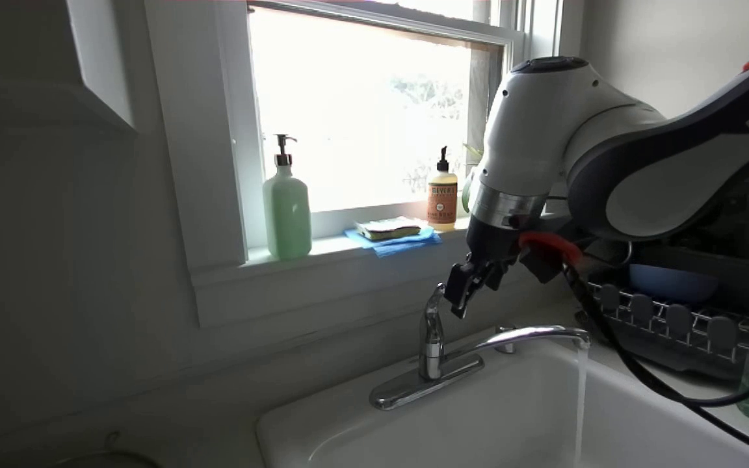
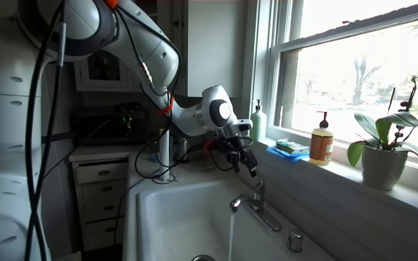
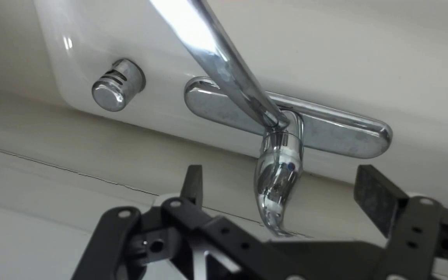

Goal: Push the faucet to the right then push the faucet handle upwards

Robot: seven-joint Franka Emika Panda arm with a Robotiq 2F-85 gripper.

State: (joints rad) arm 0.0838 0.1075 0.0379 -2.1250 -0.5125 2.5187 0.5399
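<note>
The chrome faucet stands on its base plate at the sink's back edge, and water runs from the spout tip in both exterior views. Its spout also shows in an exterior view and in the wrist view. The chrome faucet handle rises from the post and tapers to a curved tip; it also shows in an exterior view. My gripper is open and empty, just above and beside the handle's tip. In the wrist view, the handle appears between the spread fingers; contact cannot be told.
The white sink lies below. A windowsill behind holds a green pump bottle, a sponge on blue cloth, an orange-labelled soap bottle and a potted plant. A chrome cap stands beside the faucet. A dish rack stands nearby.
</note>
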